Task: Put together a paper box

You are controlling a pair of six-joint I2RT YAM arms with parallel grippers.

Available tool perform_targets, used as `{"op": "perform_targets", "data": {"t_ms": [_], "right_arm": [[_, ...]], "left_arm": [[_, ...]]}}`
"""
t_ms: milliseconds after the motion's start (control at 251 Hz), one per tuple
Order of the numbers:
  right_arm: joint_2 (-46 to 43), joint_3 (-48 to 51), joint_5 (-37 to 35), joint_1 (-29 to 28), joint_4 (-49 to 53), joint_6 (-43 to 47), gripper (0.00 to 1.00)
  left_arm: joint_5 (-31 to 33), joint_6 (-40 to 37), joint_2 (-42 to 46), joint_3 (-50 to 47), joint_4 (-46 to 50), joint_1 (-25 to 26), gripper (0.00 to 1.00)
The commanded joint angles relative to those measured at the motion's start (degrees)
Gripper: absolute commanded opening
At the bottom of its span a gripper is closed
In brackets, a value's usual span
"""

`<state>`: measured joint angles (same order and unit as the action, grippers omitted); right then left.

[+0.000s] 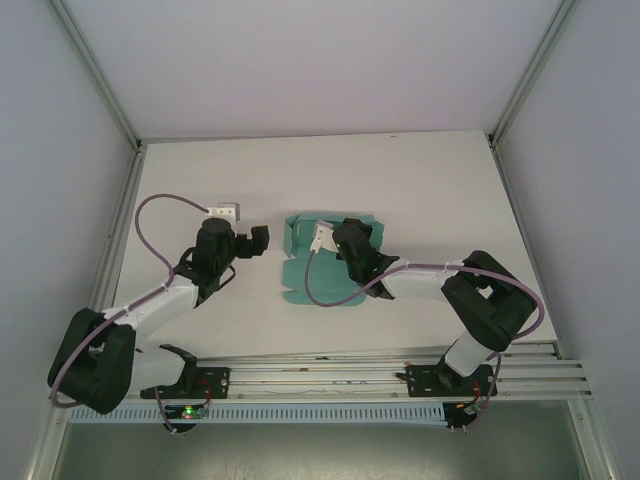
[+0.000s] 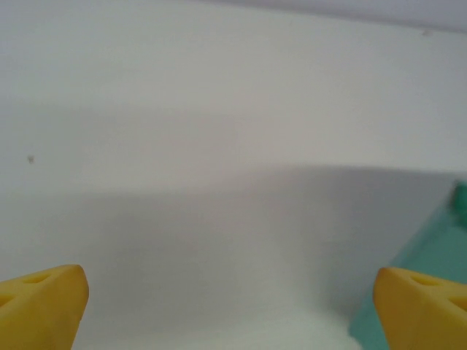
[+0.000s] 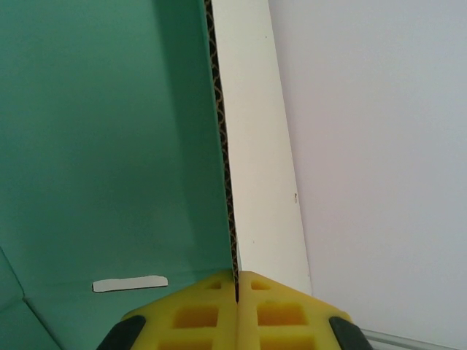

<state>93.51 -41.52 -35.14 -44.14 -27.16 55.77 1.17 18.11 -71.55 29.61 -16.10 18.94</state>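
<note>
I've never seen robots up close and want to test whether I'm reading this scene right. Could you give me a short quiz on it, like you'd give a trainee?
1. True or false: the left hand is gripping the paper box.
2. Which hand is closed on a raised flap of the box? A) the left hand B) the right hand C) neither
3. Fill in: one face of that flap is teal-green, the other is ____.

Key: 1 false, its fingers stand wide apart with the box off to one side. 2 B. 3 teal-green too.
</note>
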Motion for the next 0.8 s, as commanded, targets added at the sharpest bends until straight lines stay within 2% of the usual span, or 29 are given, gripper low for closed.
{"op": "perform_targets", "data": {"t_ms": [0,52,128,196,295,443,595,798], "right_arm": [[1.3,-1.3,-0.1,-0.6,2.5,-1.0,0.0],[1.5,-1.7,0.0,-0.7,2.5,-1.1,0.0],[1.8,-2.2,0.2,-0.7,2.5,-0.8,0.0],[1.8,-2.5,0.2,-0.7,2.5,-0.7,0.0],[1.8,-2.4,0.1,-0.8,2.7,-0.6,0.0],[1.6,-2.4,0.4,-1.2,3.3,-1.2,0.0],[1.9,-2.4,0.4,-1.7,3.3,-1.6,0.0],[2.2,-2.5,-0.2,-2.1,3.7,-2.5,0.0]], "left_arm": [[-15.3,-1.4,-3.7,-1.6,-5.2,0.0,1.0],[-20.3,-1.9,-6.0,-1.1,-8.8,0.1,0.99],[-25.6,-3.4,-10.2,1.1,-11.1,0.1,0.88],[-27.9,-4.5,-14.1,4.1,-10.9,0.2,0.77],[-30.6,-5.9,-17.7,6.0,-13.2,1.0,0.7],[-27.9,-7.7,-20.7,8.3,-13.6,2.4,0.64],[-22.9,-9.8,-23.5,11.1,-11.1,4.8,0.53],[-11.1,-10.2,-24.7,13.3,-6.5,7.1,0.56]]}}
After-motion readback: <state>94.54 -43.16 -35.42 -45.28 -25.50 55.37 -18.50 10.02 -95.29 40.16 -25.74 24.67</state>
